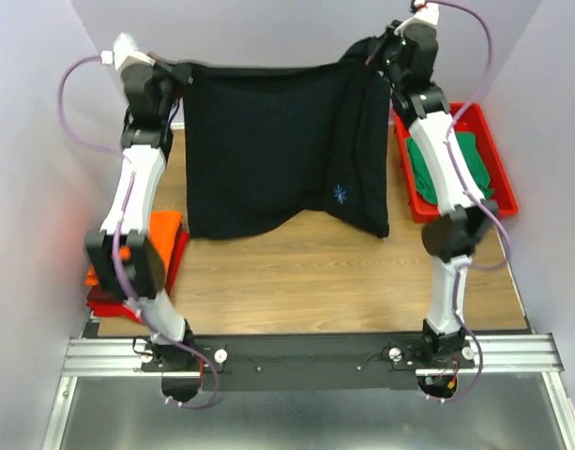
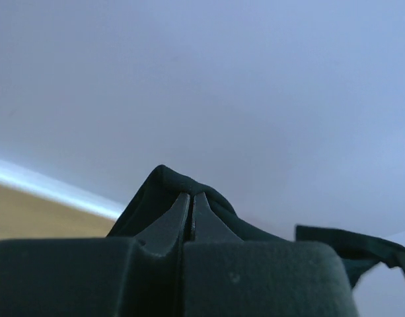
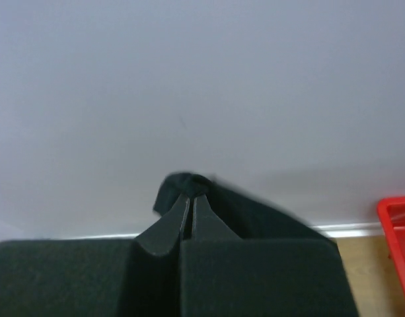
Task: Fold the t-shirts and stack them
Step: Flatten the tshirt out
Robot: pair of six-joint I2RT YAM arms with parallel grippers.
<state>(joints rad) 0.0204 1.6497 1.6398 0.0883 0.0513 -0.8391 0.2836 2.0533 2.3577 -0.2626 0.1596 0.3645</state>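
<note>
The large black t-shirt [image 1: 278, 150] hangs spread out above the table, stretched between both grippers, with a small blue star print low on its right side. My left gripper [image 1: 184, 77] is shut on its top left corner; the cloth bunches over the fingertips in the left wrist view [image 2: 164, 181]. My right gripper [image 1: 370, 54] is shut on its top right corner, seen in the right wrist view [image 3: 189, 185]. The orange t-shirt [image 1: 163, 230] lies on the dark red t-shirt [image 1: 118, 302] at the left table edge. The green t-shirt [image 1: 479, 164] lies in the red tray.
The rigid red plastic tray [image 1: 498, 202] stands at the right side of the table, partly behind the right arm; its corner shows in the right wrist view [image 3: 397, 211]. Pale walls enclose the table on three sides. Bare wood [image 1: 306, 281] lies under the hanging shirt.
</note>
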